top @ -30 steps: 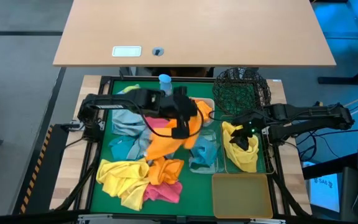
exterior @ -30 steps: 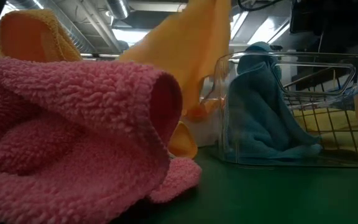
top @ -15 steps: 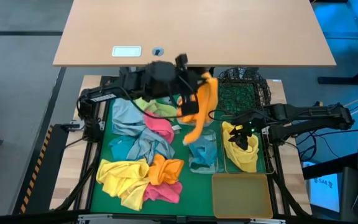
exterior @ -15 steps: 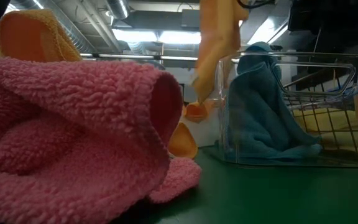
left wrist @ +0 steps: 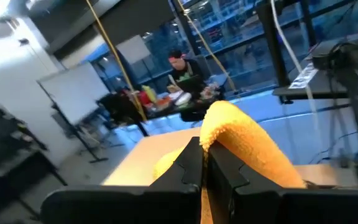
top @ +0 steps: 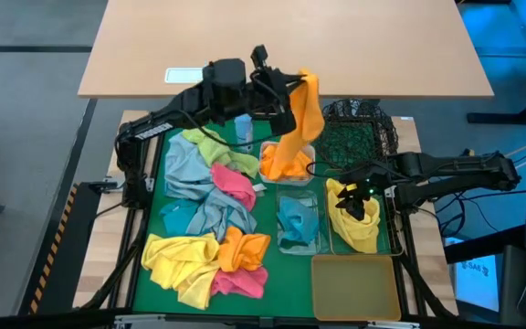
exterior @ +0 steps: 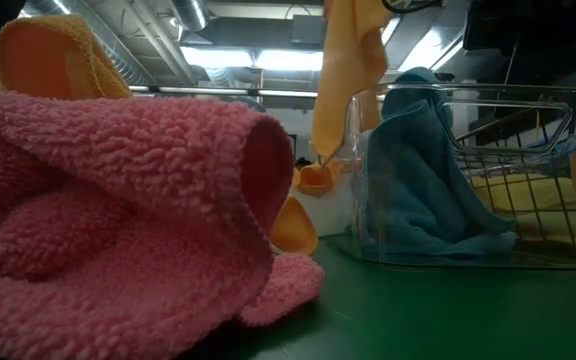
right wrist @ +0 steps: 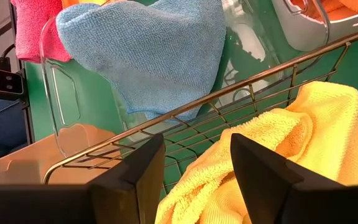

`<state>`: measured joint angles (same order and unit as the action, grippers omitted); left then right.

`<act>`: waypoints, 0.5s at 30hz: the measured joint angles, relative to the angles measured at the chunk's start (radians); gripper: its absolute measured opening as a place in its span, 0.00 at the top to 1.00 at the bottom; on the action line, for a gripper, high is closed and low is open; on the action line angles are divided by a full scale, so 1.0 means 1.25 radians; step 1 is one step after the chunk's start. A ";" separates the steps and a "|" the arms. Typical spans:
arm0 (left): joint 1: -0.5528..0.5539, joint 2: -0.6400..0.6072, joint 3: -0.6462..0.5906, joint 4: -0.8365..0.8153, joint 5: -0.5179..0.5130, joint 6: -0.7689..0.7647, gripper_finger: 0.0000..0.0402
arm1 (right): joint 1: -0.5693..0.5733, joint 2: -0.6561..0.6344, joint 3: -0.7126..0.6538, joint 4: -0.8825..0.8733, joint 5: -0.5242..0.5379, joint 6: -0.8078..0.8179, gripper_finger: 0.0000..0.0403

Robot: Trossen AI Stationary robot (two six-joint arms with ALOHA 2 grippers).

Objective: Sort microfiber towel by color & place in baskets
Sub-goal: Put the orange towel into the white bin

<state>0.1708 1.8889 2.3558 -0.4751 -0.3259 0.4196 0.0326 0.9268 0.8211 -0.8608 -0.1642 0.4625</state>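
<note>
Orange terry, one microfiber towel [top: 297, 128] hanging long from the left hand [top: 292, 84], which is clamped tight on its top fold; lower end of the cloth still hanging above the white tub [top: 286, 163] at the back of the mat, beside the black mesh basket [top: 354, 132]; a second earlier this same towel was lifted over the pile mid-mat, half a second ago it swung past the clear tub [top: 298, 224], now it sits over the white tub, so the carry looks finished and release is the step in hand; low view shows the cloth [exterior: 348, 70] falling straight down behind the clear tub wall; left wrist view shows the closed fingers [left wrist: 191, 171] pinching the orange fold [left wrist: 247, 143]; clear tub holds a teal towel [top: 296, 217]; wire basket [top: 393, 233] holds a yellow towel [top: 354, 219], with the right hand [top: 365, 196] parked over it, jaws apart and holding nothing, unchanged across the second; amber tub [top: 354, 285] at the front looks bare; still on the green mat [top: 149, 274]: grey-blue [top: 185, 174], light green [top: 208, 144], pink [top: 236, 187], another orange [top: 243, 249], yellow [top: 179, 260] and pink [top: 243, 281] at the front; judgement: sorting under way, most cloths yet to go; risk on release is the trailing tail catching the tub rim and spilling over; the wooden desk [top: 281, 46] beyond carries none of the towels.
</note>
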 joint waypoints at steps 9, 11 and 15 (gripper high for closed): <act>0.003 0.002 0.000 -0.204 0.088 -0.099 1.00 | 0.000 0.000 0.000 0.000 0.000 0.000 0.54; 0.002 0.002 -0.017 -0.241 0.088 -0.112 1.00 | 0.000 0.000 0.000 0.000 0.000 0.000 0.54; -0.002 0.003 -0.083 -0.253 0.088 -0.144 1.00 | 0.000 0.000 0.000 0.000 0.000 0.000 0.54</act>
<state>0.1679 1.8932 2.2517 -0.7909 -0.2161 0.2398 0.0326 0.9268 0.8211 -0.8612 -0.1642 0.4622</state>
